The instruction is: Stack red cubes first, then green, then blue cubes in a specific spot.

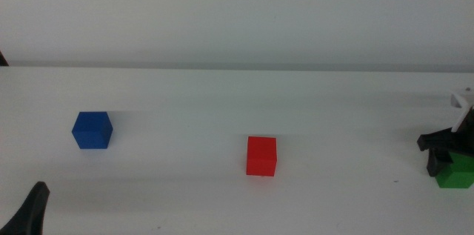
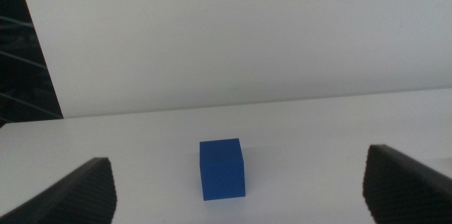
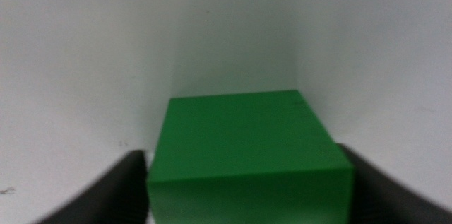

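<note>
The red cube (image 1: 261, 156) stands alone on the white table near the middle. Off to the left sits the blue cube (image 1: 92, 130), also seen in the left wrist view (image 2: 222, 169). My left gripper (image 2: 239, 160) is open, its jaws spread wide, and the blue cube rests some way ahead of them; only one jaw tip (image 1: 33, 207) shows at the bottom left of the middle view. At the far right edge, my right gripper (image 1: 443, 159) is shut on the green cube (image 1: 456, 173). The right wrist view shows the green cube (image 3: 244, 146) filling the gap of the right gripper (image 3: 244, 164), a jaw against each side.
The white table (image 1: 237, 101) runs back to a plain white wall. A dark structure (image 2: 21, 54) stands beside the table in the left wrist view. Bare tabletop lies between the red cube and the green cube.
</note>
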